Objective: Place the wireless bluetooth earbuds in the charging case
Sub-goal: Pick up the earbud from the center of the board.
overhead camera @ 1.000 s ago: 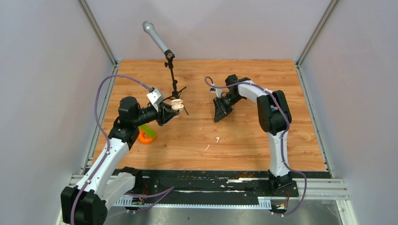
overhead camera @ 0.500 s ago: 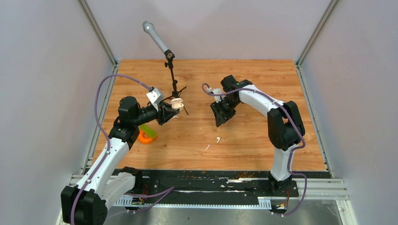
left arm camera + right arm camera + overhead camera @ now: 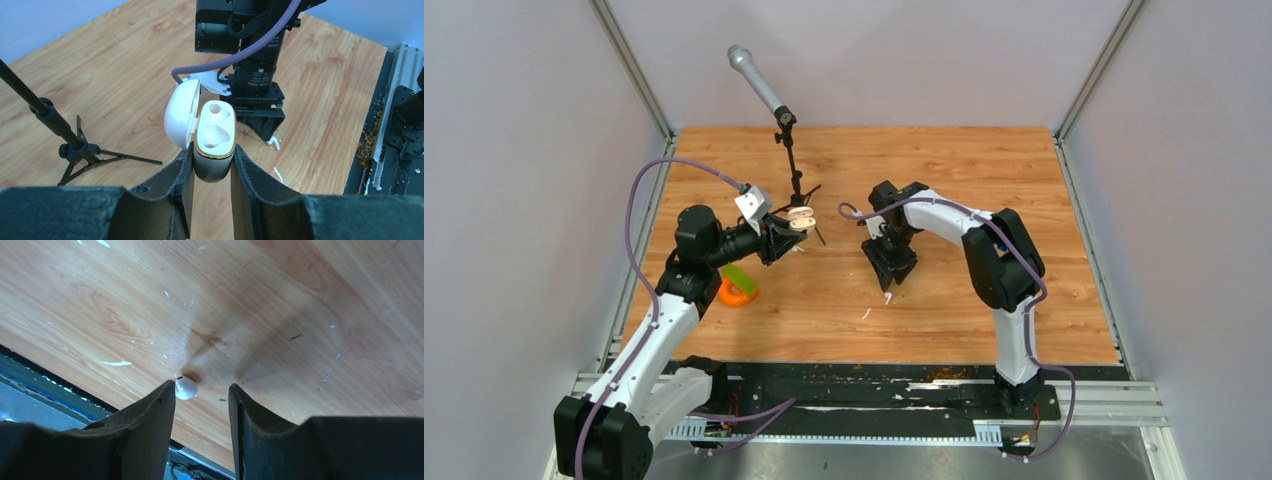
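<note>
Left tool (image 3: pixel 213 151): clamped on the lower half of the case (image 3: pixel 215 131), held above the left-centre of the counter (image 3: pixel 984 170); lid hinged open, both sockets empty.
Right tool (image 3: pixel 201 388): fingers apart, low over the centre, straddling one earbud (image 3: pixel 185 388) that lies on the wood just beside one finger.
White sliver (image 3: pixel 116 363): on the counter, near and left of the earbud.
</note>
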You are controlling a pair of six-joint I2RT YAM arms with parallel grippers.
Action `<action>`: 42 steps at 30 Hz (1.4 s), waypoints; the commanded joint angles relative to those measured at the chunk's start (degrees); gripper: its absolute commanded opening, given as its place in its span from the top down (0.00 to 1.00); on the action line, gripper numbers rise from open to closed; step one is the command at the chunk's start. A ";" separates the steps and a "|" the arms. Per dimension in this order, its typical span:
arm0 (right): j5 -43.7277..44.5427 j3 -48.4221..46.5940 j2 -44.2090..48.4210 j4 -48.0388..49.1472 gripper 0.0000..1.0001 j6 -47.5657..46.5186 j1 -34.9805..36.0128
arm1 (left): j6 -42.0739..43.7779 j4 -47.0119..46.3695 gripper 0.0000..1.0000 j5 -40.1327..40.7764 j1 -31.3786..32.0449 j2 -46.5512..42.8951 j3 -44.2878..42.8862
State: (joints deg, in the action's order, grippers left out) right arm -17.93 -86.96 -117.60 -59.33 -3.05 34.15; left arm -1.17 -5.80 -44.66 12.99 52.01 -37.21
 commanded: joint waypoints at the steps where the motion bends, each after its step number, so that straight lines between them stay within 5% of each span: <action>1: 3.84 -2.06 -0.84 -1.60 0.57 1.94 2.05 | -0.80 -1.99 0.97 -0.13 -0.16 -1.29 -0.11; 16: 14.70 -2.21 -3.76 -2.90 0.69 2.70 5.85 | -2.77 -5.49 0.98 0.21 -0.16 -1.84 1.95; 24: 17.93 -3.41 -2.95 -5.09 0.67 2.70 7.77 | -2.38 -7.03 0.98 -0.01 -0.16 -2.63 3.10; 36: 2.02 -3.26 3.80 -0.80 0.56 -7.20 0.79 | -2.42 -7.36 0.97 0.32 -0.16 -2.75 3.68; 42: 3.26 -0.73 6.48 -1.23 0.59 -3.56 -2.88 | -1.82 -6.59 0.98 0.28 -0.16 -2.11 3.11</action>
State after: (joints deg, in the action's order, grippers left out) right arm -12.99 -88.44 -115.28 -61.39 -8.10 32.84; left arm -3.53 -11.16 -44.45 12.99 50.04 -33.04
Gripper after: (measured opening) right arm 0.407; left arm 0.352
